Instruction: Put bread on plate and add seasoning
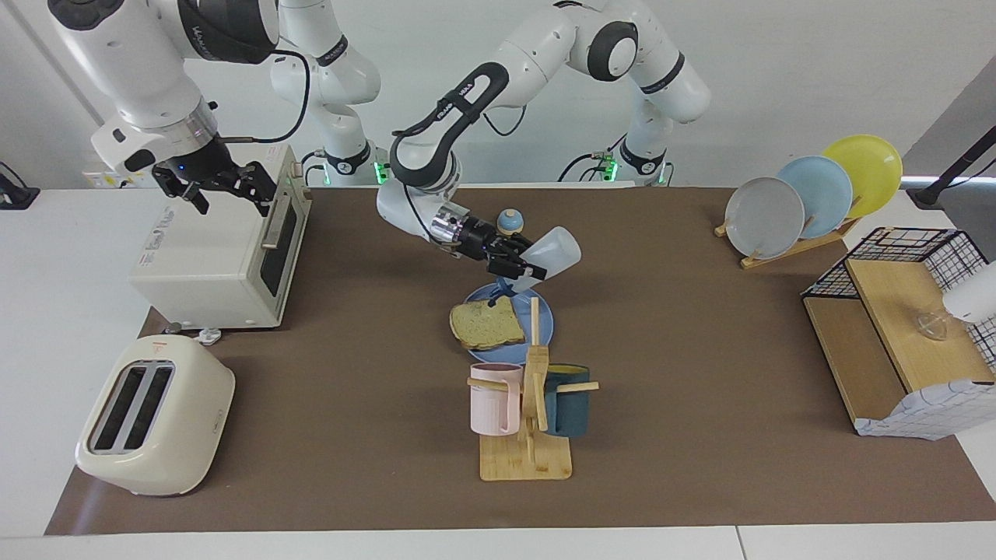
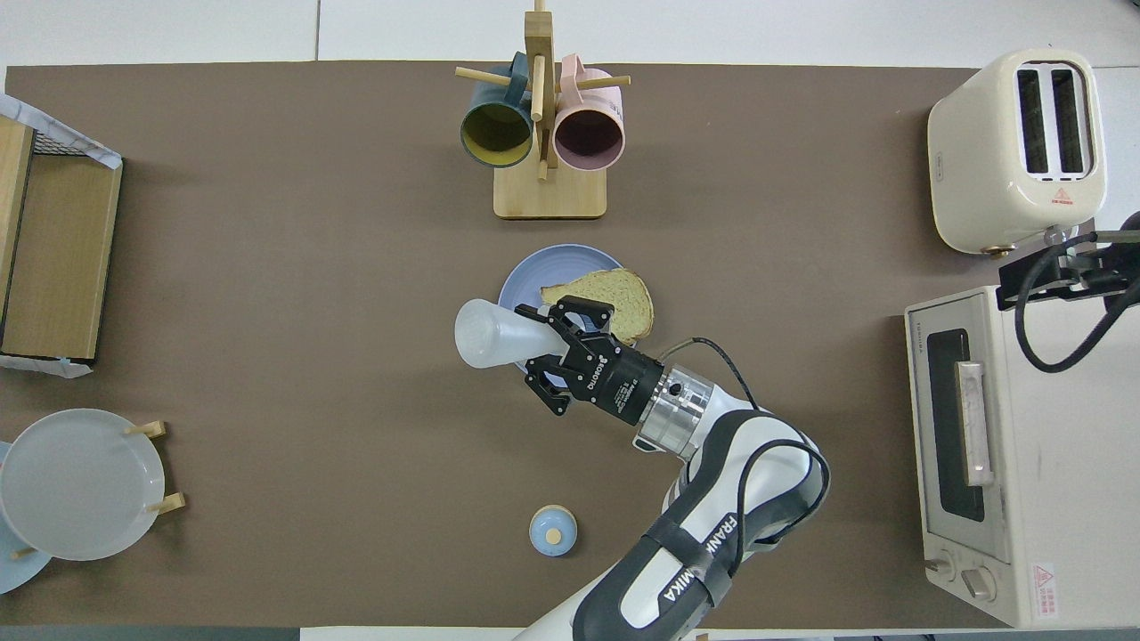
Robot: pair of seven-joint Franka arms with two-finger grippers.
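Observation:
The bread (image 1: pixel 486 323) (image 2: pixel 607 296) lies flat on the blue plate (image 1: pixel 546 320) (image 2: pixel 531 271) at the middle of the mat. My left gripper (image 1: pixel 520 267) (image 2: pixel 545 345) hangs over the plate's edge nearer the robots, shut on the seasoning (image 1: pixel 554 249) (image 2: pixel 490 333). The bottle is tipped steeply, its base up and its dark cap end pointing down at the plate beside the bread. In the overhead view the cap is hidden by the gripper. My right gripper (image 1: pixel 226 194) (image 2: pixel 1046 271) waits open above the toaster oven, holding nothing.
A mug rack (image 1: pixel 527 435) with a pink and a dark blue mug stands just farther from the robots than the plate. A small blue bell (image 1: pixel 510 222) sits nearer the robots. A toaster oven (image 1: pixel 222 249), a toaster (image 1: pixel 156 416), upright plates (image 1: pixel 809 194) and a wire basket (image 1: pixel 895 311) line the table's ends.

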